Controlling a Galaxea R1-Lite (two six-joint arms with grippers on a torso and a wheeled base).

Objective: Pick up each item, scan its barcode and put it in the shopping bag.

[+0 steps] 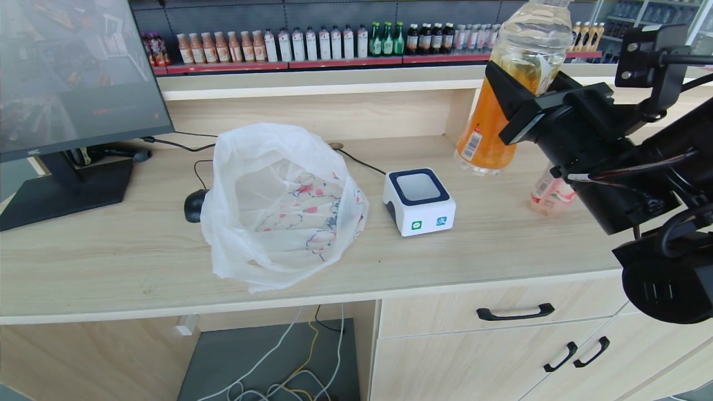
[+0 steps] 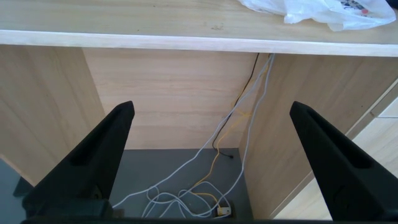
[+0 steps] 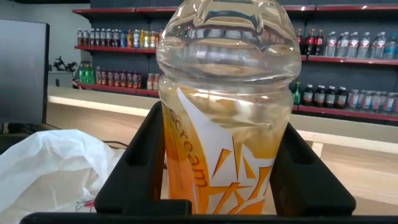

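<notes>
One item, the orange drink bottle, is in hand. The right fingers are clenched on its mid-body from both sides, the liquid-filled lower half hanging below them and the clear shoulder rising above them. Its long axis runs close to upright with a slight lean: the cap end points up and a little toward the robot's right, and the base points down toward the tabletop. The base looks lifted clear of that surface, though I cannot be sure. The barcode sits low on the label, below the fingers, facing outward to the robot's left rather than down. The scanner stands lower than the fingers and to their left, well apart from the bottle, its window facing up. So I judge the pick done for this item, with the scan and the bagging not yet done. Farther to the left of the fingers the shopping bag sits open on the tabletop. Patterned shapes show inside it, but I cannot tell whether they are an item or print. A pink bottle waits on the tabletop beneath the right arm, so at least one more full cycle remains. The left fingers are spread wide and hold nothing, hanging below the tabletop edge before a recess with loose cables.
</notes>
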